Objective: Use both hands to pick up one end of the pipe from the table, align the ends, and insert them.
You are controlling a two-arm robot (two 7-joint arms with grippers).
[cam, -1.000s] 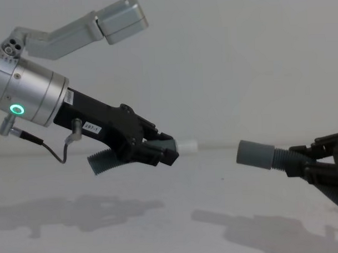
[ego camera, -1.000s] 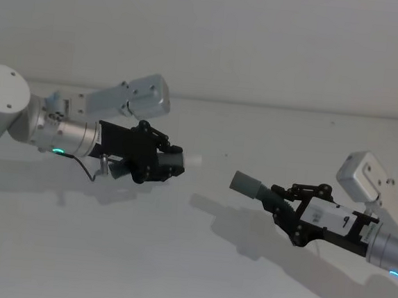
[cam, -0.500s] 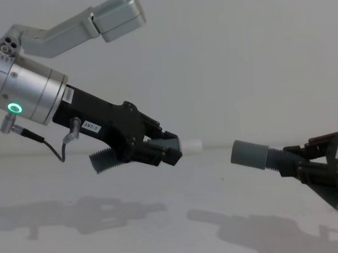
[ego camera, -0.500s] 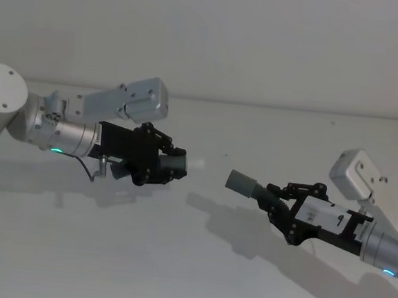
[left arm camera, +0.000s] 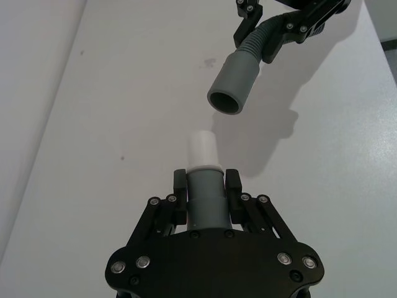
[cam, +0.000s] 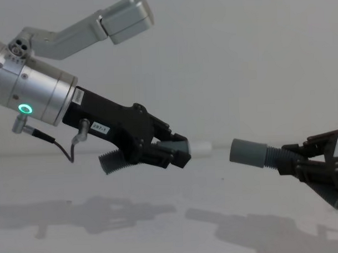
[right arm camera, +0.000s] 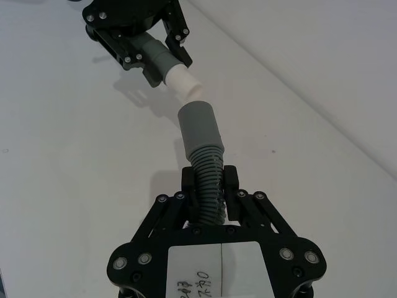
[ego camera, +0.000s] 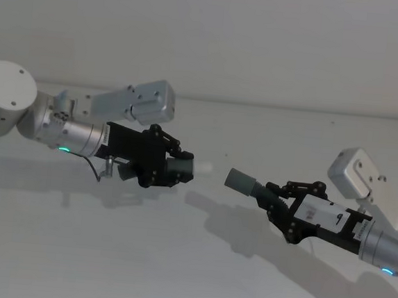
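Observation:
Both pipe pieces are held above the table (ego camera: pixel 141 255). My left gripper (ego camera: pixel 178 168) is shut on the dark grey piece with the white tip (ego camera: pixel 201 166), which points right. My right gripper (ego camera: pixel 276 197) is shut on the ribbed part of the other piece, whose grey collar (ego camera: pixel 239 180) points left. In the chest view the white tip (cam: pixel 201 148) and the collar (cam: pixel 247 152) face each other across a small gap at nearly equal height. In the left wrist view the collar's open mouth (left arm camera: pixel 231 87) lies ahead of the tip (left arm camera: pixel 203 149) and a little to one side.
The left arm's silver elbow link (ego camera: pixel 137 100) reaches over the back of the table, and the right arm's white link (ego camera: pixel 360 176) stands at the right. Arm shadows fall on the white surface below.
My left gripper has moved right with its piece, and the right gripper has shifted slightly left. The gap between white tip and collar has narrowed.

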